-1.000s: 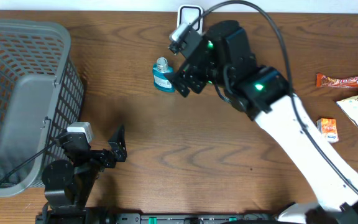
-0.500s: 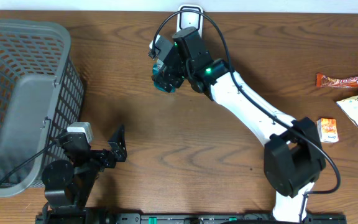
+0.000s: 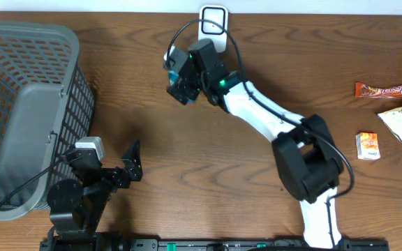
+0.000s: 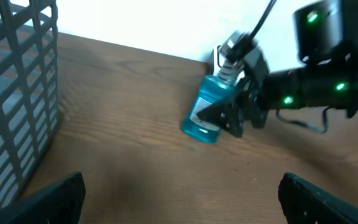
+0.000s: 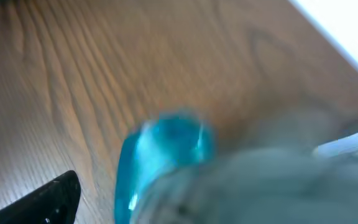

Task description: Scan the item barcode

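Right gripper (image 3: pixel 179 87) is at the blue bottle (image 4: pixel 205 115), far centre of the table (image 3: pixel 187 188), just beside the white box (image 3: pixel 213 17) at the back edge (we take that for the scanner, can't confirm). Jaws are spread wide and straddle the bottle body. In the right wrist view one black finger (image 5: pixel 48 199) sits apart from the blue plastic, so we read it as not clamped, nothing held. That view is badly blurred, so we can't tell about contact on the other side. From the left wrist view the bottle leans, cap toward the gripper; whether the bottle is tipped or the camera is, unclear. The side-on approach makes sense: taking the body leaves the label free to turn toward the scanner. Left gripper (image 3: pixel 131 164) sits near the front edge beside the basket (image 3: pixel 47 42), jaws fully apart, empty, out of the reach path. Snacks (image 3: pixel 382 89) lie at the right edge, well apart. Step in hand, as we judge it: close on the bottle, then lift.
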Robot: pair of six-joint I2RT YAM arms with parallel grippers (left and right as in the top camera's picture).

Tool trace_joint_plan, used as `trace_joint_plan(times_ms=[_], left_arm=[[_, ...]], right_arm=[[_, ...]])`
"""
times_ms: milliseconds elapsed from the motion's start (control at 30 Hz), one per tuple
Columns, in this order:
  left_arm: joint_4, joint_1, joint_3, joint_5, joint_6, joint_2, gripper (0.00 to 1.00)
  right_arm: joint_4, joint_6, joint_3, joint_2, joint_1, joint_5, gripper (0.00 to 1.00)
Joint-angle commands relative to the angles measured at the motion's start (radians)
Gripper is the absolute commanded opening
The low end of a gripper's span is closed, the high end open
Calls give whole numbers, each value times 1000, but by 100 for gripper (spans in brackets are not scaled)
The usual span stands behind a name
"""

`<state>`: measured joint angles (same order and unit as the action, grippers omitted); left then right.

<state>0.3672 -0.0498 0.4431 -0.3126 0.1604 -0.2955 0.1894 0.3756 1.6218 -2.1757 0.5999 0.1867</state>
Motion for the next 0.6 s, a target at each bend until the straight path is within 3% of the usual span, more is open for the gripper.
trace_joint_plan(times_ms=[0,67,133,267,367,500,567], left_arm=[[-1,2,-1,-9,2,2,99],[-1,2,-1,-9,2,2,99],[-1,2,-1,-9,2,2,99],[-1,2,-1,-9,2,2,99],[-1,2,-1,-9,2,2,99],[-1,2,-1,-9,2,2,99],[-1,2,-1,-9,2,2,99]], right_arm=[[-9,-2,-1,-6,-7,6,74],[-22,-4,-1,-6,-7,6,58],[-31,-5,-1,-6,-7,6,49],[-44,-5,-1,-6,-7,6,48],[-45,-5,0,-2,-7,6,62],[-16,-29,0,39,-7,2,99],[5,-65,0,68,-8,3,99]])
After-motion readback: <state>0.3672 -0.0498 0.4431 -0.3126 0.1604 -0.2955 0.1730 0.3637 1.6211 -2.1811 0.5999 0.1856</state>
